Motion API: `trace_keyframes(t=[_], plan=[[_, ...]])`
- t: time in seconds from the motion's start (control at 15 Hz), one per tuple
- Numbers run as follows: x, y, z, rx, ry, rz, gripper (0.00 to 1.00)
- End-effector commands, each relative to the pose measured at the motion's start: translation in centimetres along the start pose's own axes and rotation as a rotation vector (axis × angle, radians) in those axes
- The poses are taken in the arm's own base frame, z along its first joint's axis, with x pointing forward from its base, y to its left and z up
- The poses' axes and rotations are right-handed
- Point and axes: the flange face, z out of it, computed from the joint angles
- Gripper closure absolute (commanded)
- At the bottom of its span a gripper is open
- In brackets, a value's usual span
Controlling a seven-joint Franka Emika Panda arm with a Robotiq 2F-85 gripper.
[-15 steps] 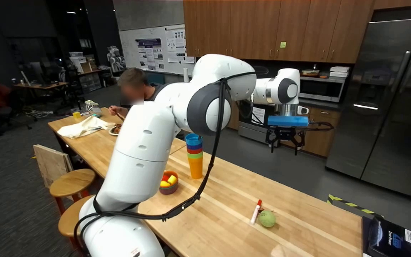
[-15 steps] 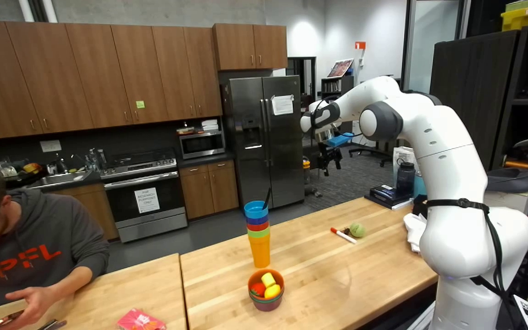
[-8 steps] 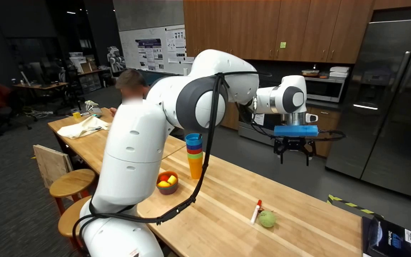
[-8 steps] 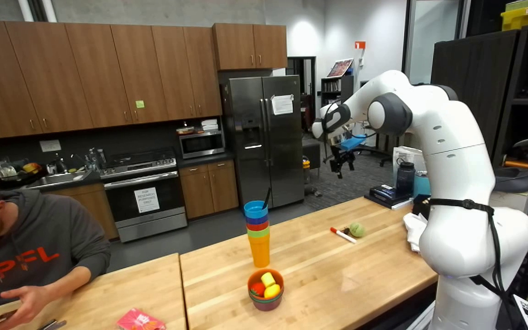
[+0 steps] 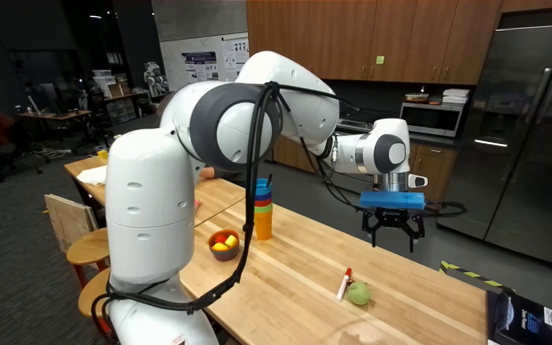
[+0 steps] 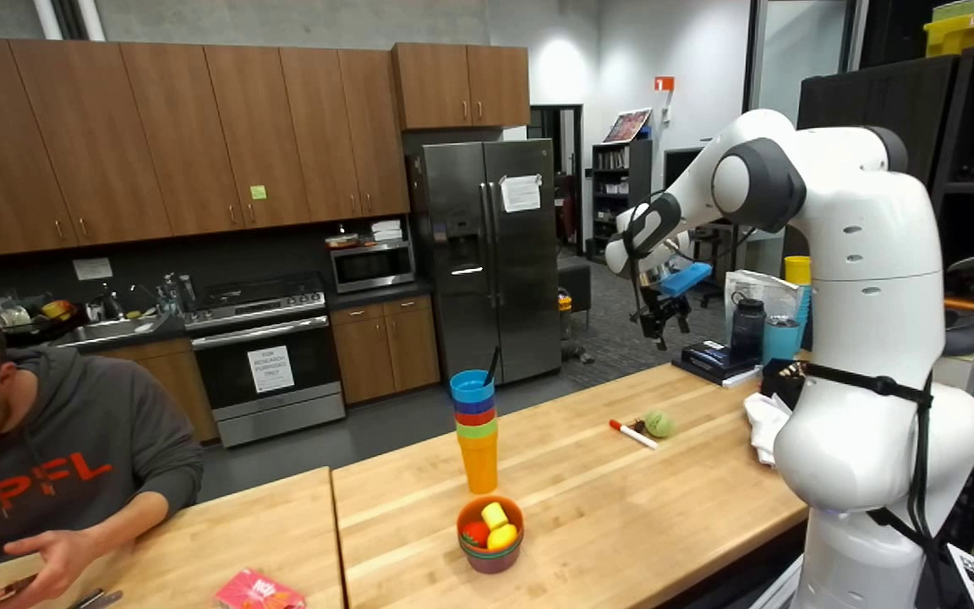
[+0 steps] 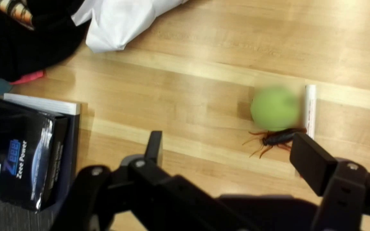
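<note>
One black two-fingered gripper (image 5: 392,246), jaws spread wide, hangs higher than one round, light-green ball (image 7: 275,107) on the pale wooden table (image 5: 290,297). Just beside this ball lie one dark-brown insect figure (image 7: 280,137) and one white, red-capped marker (image 7: 310,109); well apart from it stands one stack of multicoloured plastic cups (image 6: 480,461).

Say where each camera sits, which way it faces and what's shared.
In an exterior view: close beside the arm, facing across the table toward the fridge; arm and open tool show.
In an exterior view: across the table from the cabinets, facing them; arm, tool and seated man show.
Wrist view: above the table, facing down at marker and round green item; tool's fingers show.
Both exterior views share the cup stack.
</note>
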Motion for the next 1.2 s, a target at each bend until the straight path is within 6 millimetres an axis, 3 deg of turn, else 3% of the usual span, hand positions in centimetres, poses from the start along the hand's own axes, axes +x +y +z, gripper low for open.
trace_keyframes(t=[0.0, 0.2, 0.87, 1.13], plan=[[-0.8, -0.9, 0.9, -0.008, -0.025, 0.004, 0.00], [-2.0, -2.4, 2.4, -0.014, -0.056, 0.010, 0.00], [-2.4, -2.9, 2.2, -0.007, -0.046, -0.002, 0.00], [-2.5, -3.8, 3.7, 0.065, -0.069, 0.020, 0.00]])
